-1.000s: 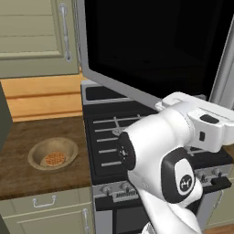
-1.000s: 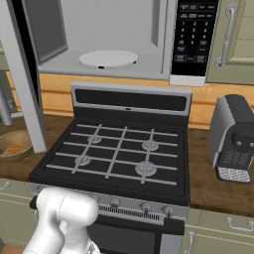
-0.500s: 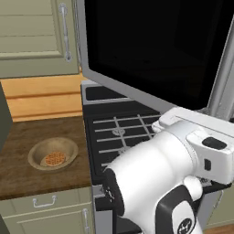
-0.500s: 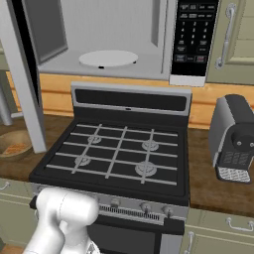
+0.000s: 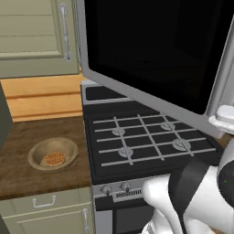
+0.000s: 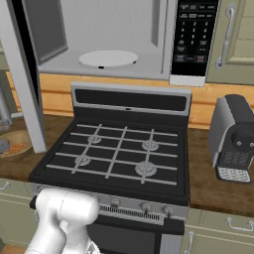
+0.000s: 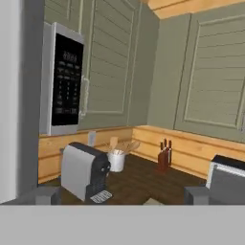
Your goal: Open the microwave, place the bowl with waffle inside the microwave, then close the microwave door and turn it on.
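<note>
Bowl (image 5: 53, 154), shallow, round and tan-brown like wood, sits on the dark wooden surface (image 5: 27, 180) at about 9 o'clock from the black gas stove (image 5: 146, 144), with the small orange-brown gridded waffle (image 5: 55, 158) loose inside. It looks stiff and light, probably best pinched at the rim and kept level so the waffle does not slide. The silver-grey microwave door (image 5: 151, 59) with black glass hangs wide open over the stove, an edge to steer under; the light grey cavity with white turntable (image 6: 108, 58) offers open room. The tool (image 7: 122, 195) stands released, holding nothing, facing the grey coffee machine (image 7: 85, 171)
</note>
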